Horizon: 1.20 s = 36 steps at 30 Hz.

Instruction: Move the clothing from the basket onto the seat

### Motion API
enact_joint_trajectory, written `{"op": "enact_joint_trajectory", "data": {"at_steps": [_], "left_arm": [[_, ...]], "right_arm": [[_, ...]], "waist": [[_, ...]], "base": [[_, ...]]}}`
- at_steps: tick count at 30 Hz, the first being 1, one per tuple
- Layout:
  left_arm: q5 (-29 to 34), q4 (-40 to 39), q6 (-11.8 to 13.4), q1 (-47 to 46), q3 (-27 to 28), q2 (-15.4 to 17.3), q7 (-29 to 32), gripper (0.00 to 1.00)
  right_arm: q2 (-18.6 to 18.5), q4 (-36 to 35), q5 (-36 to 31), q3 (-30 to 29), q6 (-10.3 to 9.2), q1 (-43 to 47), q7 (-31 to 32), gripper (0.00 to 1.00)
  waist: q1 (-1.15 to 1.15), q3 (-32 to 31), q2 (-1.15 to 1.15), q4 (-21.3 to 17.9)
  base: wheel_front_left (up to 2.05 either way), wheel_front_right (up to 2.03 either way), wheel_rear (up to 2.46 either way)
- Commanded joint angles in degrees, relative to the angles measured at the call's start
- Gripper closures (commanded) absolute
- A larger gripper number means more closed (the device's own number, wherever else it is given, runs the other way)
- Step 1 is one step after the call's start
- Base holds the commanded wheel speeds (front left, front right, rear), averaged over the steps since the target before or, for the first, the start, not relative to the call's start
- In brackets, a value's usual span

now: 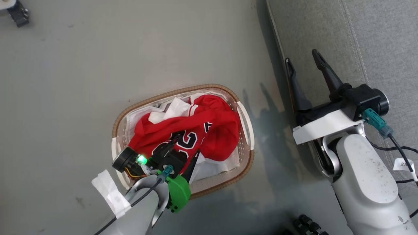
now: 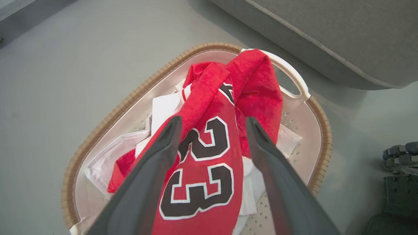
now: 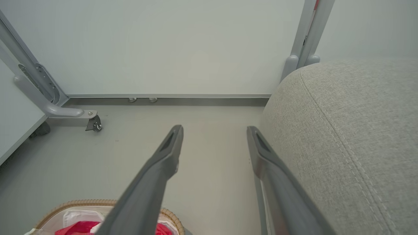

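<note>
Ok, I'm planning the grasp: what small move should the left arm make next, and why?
Probably lower the left gripper a little and close it: its open fingers straddle the red jersey heaped in the basket, apparently not yet pinching any fabric.

I count: one oval brown-rimmed plastic basket (image 1: 196, 87), one grey fabric seat cushion (image 1: 326, 32), one red numbered jersey (image 2: 202, 182), one left gripper (image 2: 212, 122), one right gripper (image 1: 301, 56).

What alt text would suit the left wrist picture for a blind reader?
The left claw, open, hangs over a red fabric jersey numbered 23, heaped in an oval off-white plastic basket with a brown woven rim; a grey fabric seat cushion lies beyond.
</note>
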Motion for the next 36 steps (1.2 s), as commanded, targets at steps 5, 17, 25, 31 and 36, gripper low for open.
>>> {"op": "enact_joint_trajectory", "data": {"at_steps": [5, 17, 25, 31, 36], "left_arm": [[-1.9, 3.8, -0.1, -4.3, -3.2, 1.4, 0.0, 0.0], [-1.7, 14.2, 0.1, -11.0, -5.4, 1.7, -0.1, 0.0], [-1.4, 20.0, 0.1, -14.7, -6.9, 1.8, -0.1, 0.0], [-4.0, 17.9, -0.1, -14.4, -6.2, 0.9, -0.1, 1.0], [-6.7, 12.2, 0.2, -10.7, -3.7, 1.1, -0.1, 1.0]], "right_arm": [[0.6, -0.5, 0.5, 0.7, -0.04, -1.5, -0.2, 0.0], [1.7, -0.7, 0.9, 1.9, -0.04, -3.1, -0.3, 0.0], [2.4, -2.0, 1.7, 3.3, -0.04, -4.2, -0.2, 0.0], [2.5, -1.7, 1.4, 3.9, -0.04, -4.7, -0.2, 0.0], [2.5, -1.5, 1.0, 3.7, -0.04, -3.7, -0.3, 0.0]], "waist": [[-0.01, 5.2, 0.37, -3.5], [-0.01, 9.6, 0.37, -5.7], [-0.01, 12.3, 0.37, -6.3], [-0.01, 11.5, 0.37, -5.8], [-0.01, 8.0, 0.37, -4.7]], "base": [[0.0, 0.0, 0.0], [0.0, 0.0, 0.0], [0.0, 0.0, 0.0], [0.0, 0.0, 0.0], [0.0, 0.0, 0.0]]}}
